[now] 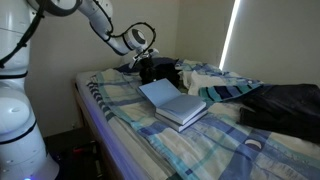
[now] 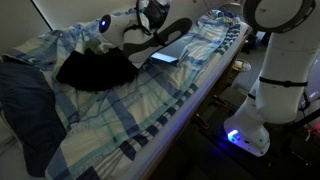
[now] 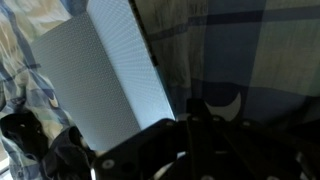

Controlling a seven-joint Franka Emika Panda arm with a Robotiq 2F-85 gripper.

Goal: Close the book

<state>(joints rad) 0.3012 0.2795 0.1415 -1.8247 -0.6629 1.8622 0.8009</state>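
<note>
The book (image 1: 176, 103) lies open on the plaid bed, with its blue-grey cover leaf angled up at the far side and the pale page block toward the near side. In an exterior view it shows as a small pale patch (image 2: 165, 58). In the wrist view its pale surface (image 3: 100, 85) fills the left half. My gripper (image 1: 148, 58) hangs above the bed just behind the book, near the black cloth. It also shows in an exterior view (image 2: 150, 18). In the wrist view its dark fingers (image 3: 193, 105) appear together, holding nothing.
A black cloth (image 1: 160, 70) lies crumpled behind the book and also shows in an exterior view (image 2: 95, 70). Dark clothing (image 1: 285, 105) lies at one end of the bed (image 1: 200, 150). The robot base (image 2: 270, 90) stands beside the bed edge. A wall is behind.
</note>
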